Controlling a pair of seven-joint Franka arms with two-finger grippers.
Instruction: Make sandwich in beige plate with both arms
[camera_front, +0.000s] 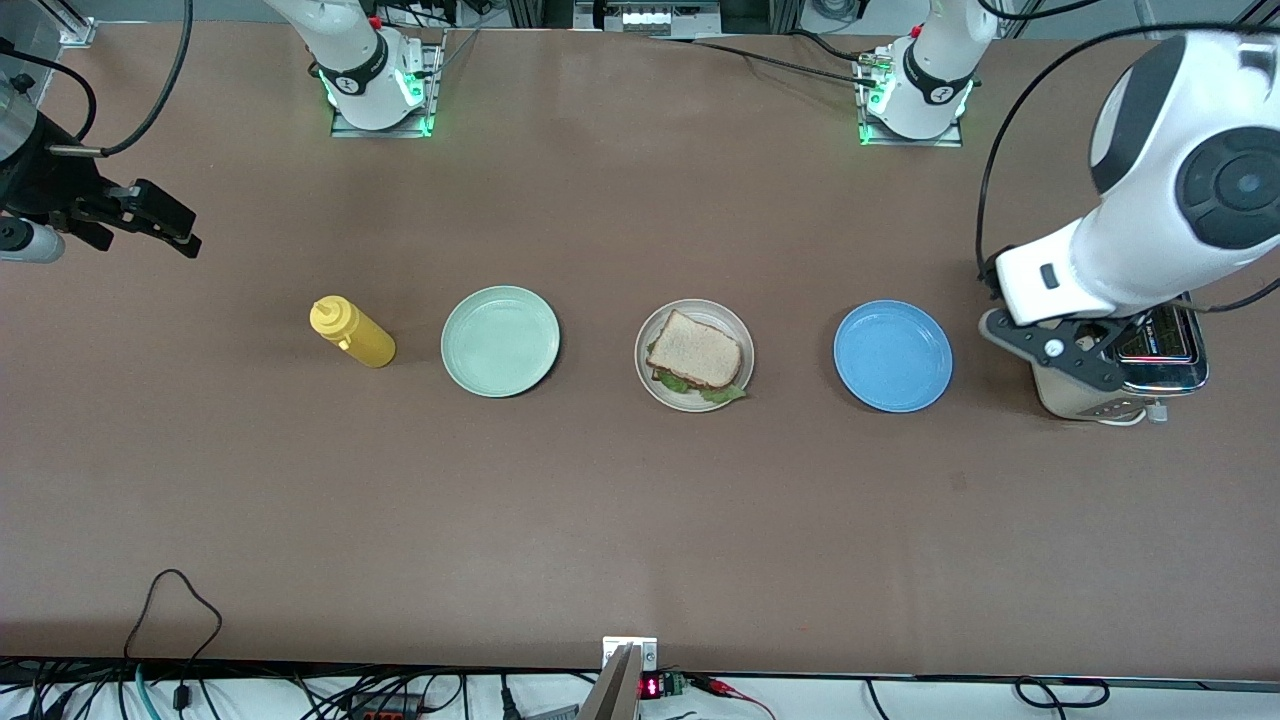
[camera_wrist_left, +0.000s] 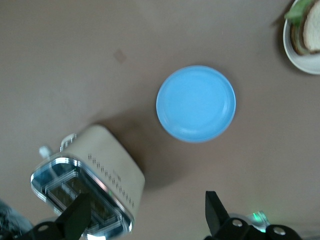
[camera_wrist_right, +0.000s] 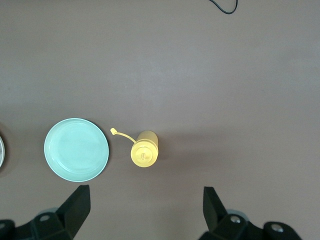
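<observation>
The sandwich (camera_front: 696, 352), two bread slices with green lettuce showing at its edge, lies on the beige plate (camera_front: 741, 330) at the middle of the table; a corner of both shows in the left wrist view (camera_wrist_left: 306, 37). My left gripper (camera_front: 1075, 352) is open and empty, raised over the toaster (camera_front: 1150, 375) at the left arm's end; its fingers (camera_wrist_left: 214, 210) stand wide apart. My right gripper (camera_front: 160, 222) is open and empty, raised over bare table at the right arm's end, its fingers (camera_wrist_right: 212, 202) wide apart.
A blue plate (camera_front: 893, 355) lies between the beige plate and the toaster. A pale green plate (camera_front: 500, 340) and a yellow squeeze bottle (camera_front: 352, 332) stand toward the right arm's end. Cables run along the table's front edge.
</observation>
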